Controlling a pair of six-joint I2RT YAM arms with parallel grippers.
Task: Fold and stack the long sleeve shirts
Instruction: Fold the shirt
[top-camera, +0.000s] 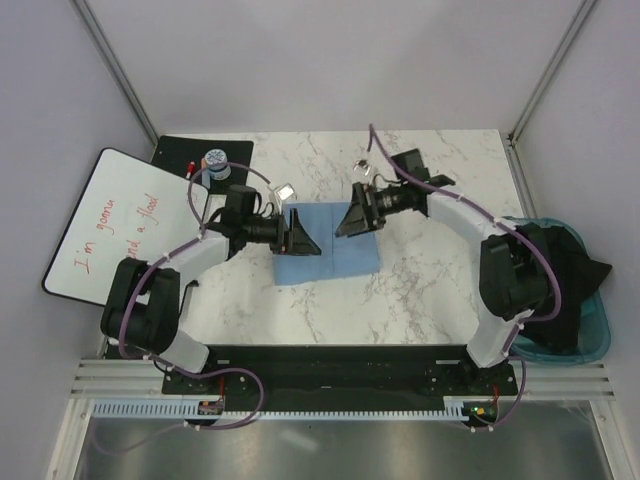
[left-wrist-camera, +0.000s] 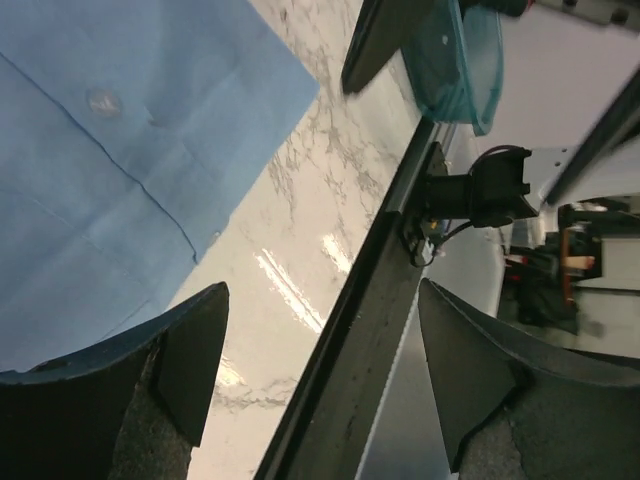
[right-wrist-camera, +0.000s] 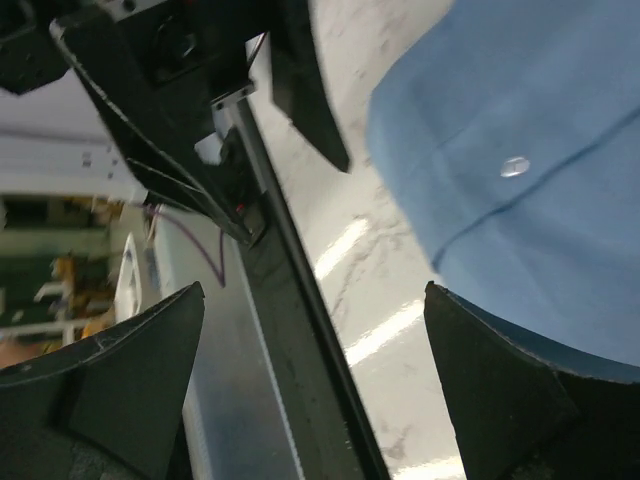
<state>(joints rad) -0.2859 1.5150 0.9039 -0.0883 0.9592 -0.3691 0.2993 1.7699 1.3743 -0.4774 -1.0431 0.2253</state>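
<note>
The whiteboard (top-camera: 105, 215) carries slanted red handwriting. Its first line reads "I'm gonna", and the second ends in "a flood" (the start of that line is covered).

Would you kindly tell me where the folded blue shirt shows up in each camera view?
Top external: the shirt lies mid-picture.
Left wrist: the shirt fills the upper left.
Right wrist: the shirt fills the upper right.
Shared landmark: the black rail along the near edge.
</note>
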